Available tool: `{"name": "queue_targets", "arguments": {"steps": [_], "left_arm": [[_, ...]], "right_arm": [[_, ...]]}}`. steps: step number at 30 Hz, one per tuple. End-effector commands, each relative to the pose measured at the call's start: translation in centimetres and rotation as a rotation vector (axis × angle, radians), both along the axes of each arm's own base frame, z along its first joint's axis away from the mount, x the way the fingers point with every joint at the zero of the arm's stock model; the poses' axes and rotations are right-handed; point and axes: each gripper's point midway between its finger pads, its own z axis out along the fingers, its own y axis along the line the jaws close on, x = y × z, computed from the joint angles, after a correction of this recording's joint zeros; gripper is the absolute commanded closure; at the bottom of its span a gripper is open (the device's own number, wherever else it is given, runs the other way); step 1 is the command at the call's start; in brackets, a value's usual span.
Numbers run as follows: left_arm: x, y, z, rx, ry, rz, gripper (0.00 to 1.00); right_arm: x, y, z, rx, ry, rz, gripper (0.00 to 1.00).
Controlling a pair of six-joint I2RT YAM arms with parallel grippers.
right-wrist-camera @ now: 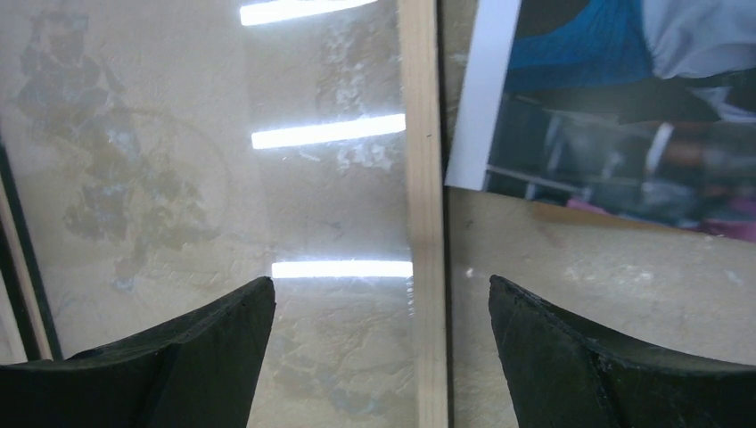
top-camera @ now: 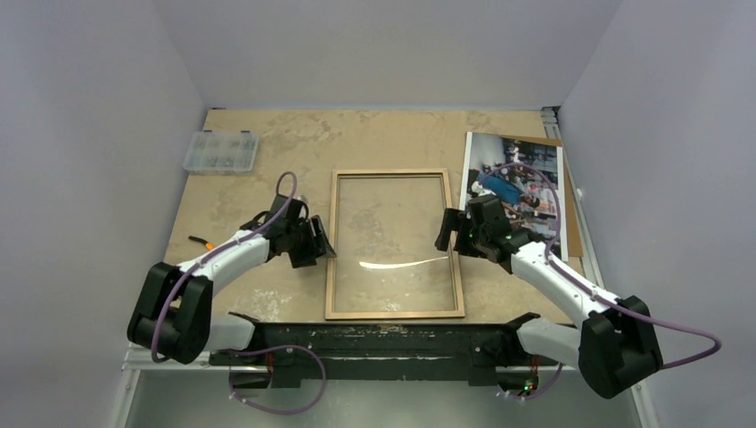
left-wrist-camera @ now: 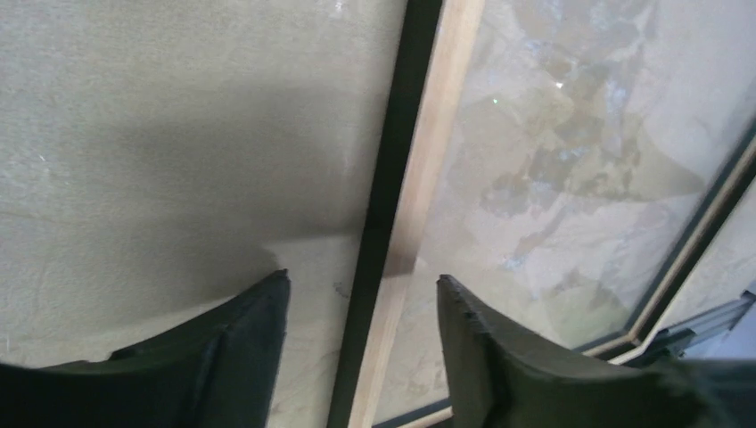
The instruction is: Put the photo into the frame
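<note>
Top view: tan-wood rectangular frame lies flat, glossy bluish photo just right of it; left wrist: left gripper parted, empty, astride its left rail; right wrist: right gripper wide open over the right rail; gripping the frame looks next.

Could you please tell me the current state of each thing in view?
frame: flat on table, tan back up, empty.
photo: face up on backing board, outside frame.
left gripper: open, straddling frame's left rail.
right gripper: open, straddling frame's right rail.
</note>
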Motion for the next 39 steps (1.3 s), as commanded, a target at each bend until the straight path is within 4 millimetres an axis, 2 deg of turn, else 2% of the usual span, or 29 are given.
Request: {"name": "queue_targets", "arguments": {"steps": [1, 6, 12, 15, 18, 23, 31, 36, 39], "left_arm": [[0.6, -0.9, 2.5, -0.07, -0.118, -0.023, 0.36], [0.7, -0.8, 4.0, -0.083, -0.165, -0.009, 0.24], [0.5, -0.3, 3.9, -0.053, -0.147, 0.002, 0.23], [0.6, 0.0, 4.1, -0.036, -0.146, 0.007, 0.23], [0.6, 0.3, 4.7, -0.022, -0.155, 0.01, 0.24], [0.5, 0.9, 6.9, 0.002, -0.18, 0.011, 0.24], [0.2, 1.3, 11.6, -0.015, -0.29, 0.017, 0.24], [0.1, 1.5, 12.6, -0.012, -0.308, 0.018, 0.24], [0.1, 1.6, 12.9, -0.009, -0.313, 0.018, 0.24]], "right_arm": [[0.7, -1.4, -0.2, 0.038, 0.015, -0.04, 0.18], [-0.1, -1.6, -2.2, 0.042, 0.083, -0.02, 0.35], [-0.7, -1.3, -4.3, 0.049, 0.13, 0.001, 0.49], [-0.6, -1.1, -4.8, 0.055, 0.138, 0.005, 0.6], [-0.2, -0.7, -4.7, 0.069, 0.135, 0.01, 0.75], [0.8, -0.1, -4.7, 0.085, 0.136, 0.009, 0.89], [2.7, 1.5, -4.3, 0.094, 0.115, 0.021, 0.94], [4.0, 2.4, -4.2, 0.09, 0.114, 0.038, 0.93], [4.4, 2.6, -4.1, 0.084, 0.114, 0.047, 0.89]]}}
